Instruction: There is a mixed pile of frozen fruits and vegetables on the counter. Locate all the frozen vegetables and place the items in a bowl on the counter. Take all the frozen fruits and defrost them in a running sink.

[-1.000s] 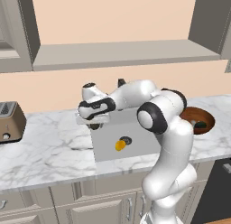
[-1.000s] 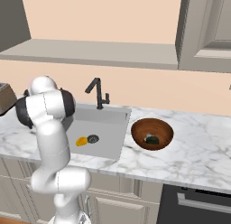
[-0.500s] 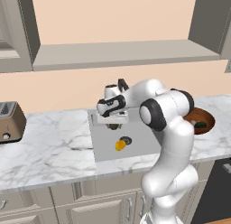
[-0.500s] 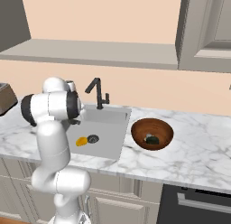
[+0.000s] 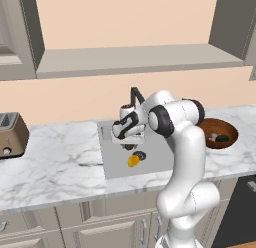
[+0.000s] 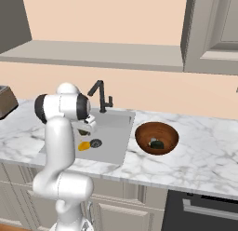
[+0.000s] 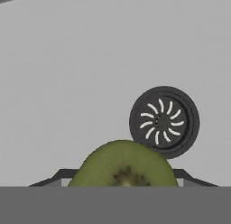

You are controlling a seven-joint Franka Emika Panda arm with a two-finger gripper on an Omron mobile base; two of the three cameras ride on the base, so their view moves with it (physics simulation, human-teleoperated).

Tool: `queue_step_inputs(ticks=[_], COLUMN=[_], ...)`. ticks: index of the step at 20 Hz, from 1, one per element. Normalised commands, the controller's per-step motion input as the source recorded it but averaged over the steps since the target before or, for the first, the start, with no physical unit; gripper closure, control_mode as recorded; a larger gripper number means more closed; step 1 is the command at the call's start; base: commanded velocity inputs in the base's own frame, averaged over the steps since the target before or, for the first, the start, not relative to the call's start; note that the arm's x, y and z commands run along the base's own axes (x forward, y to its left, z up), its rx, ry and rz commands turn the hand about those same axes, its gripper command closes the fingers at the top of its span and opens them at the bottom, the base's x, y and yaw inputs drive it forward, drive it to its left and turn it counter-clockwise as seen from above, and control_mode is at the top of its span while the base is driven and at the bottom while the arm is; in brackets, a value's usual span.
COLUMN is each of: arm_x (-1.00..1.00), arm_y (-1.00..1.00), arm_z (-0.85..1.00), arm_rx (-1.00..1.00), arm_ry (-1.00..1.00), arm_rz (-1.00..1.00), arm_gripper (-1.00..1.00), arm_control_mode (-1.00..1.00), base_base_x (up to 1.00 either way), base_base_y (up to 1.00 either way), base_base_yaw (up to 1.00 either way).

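Note:
My gripper (image 5: 128, 143) hangs low over the grey sink (image 5: 112, 167), shut on a small olive-green fruit (image 7: 124, 166) that shows a cut kiwi-like face in the hand view. The held fruit (image 6: 84, 132) sits just above the sink floor, near the round drain (image 7: 164, 121). An orange-yellow fruit (image 5: 133, 161) lies in the basin beside the drain (image 5: 141, 155). The reddish-brown bowl (image 5: 204, 128) stands on the marble counter (image 5: 55, 162) right of the sink and holds a dark green ball (image 5: 223, 138) and a mushroom (image 5: 213, 137).
A thin black faucet (image 5: 134, 94) rises behind the sink, close to my arm. A toaster (image 5: 10, 134) stands at the counter's far left. A window ledge (image 5: 135, 59) runs above the back wall. An oven front (image 6: 204, 209) sits below the counter on the right.
My arm has swung right from the sink's left rim to over the basin and dropped lower, carrying the olive-green fruit. The orange-yellow fruit and the bowl's contents have stayed put.

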Motion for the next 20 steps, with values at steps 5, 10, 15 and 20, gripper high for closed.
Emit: queue_step_inputs(ticks=[5, 10, 15, 20], arm_x=[0.45, 0.35, 0.21, 0.13], arm_y=[-0.02, 0.0, 0.0, -0.06], arm_z=[-0.77, -0.35, -0.4, -0.22], arm_rx=[-0.02, 0.0, 0.0, 0.0], arm_ry=[-0.01, 0.0, 0.01, 0.0], arm_rz=[0.02, 0.01, 0.0, 0.01], arm_gripper=[1.0, 1.0, -1.0, -1.0], arm_control_mode=[-1.0, -1.0, -1.0, -1.0], base_base_x=[0.0, 0.0, 0.0, 0.0], base_base_y=[0.0, 0.0, 0.0, 0.0], base_base_yaw=[0.0, 0.0, 0.0, 0.0])
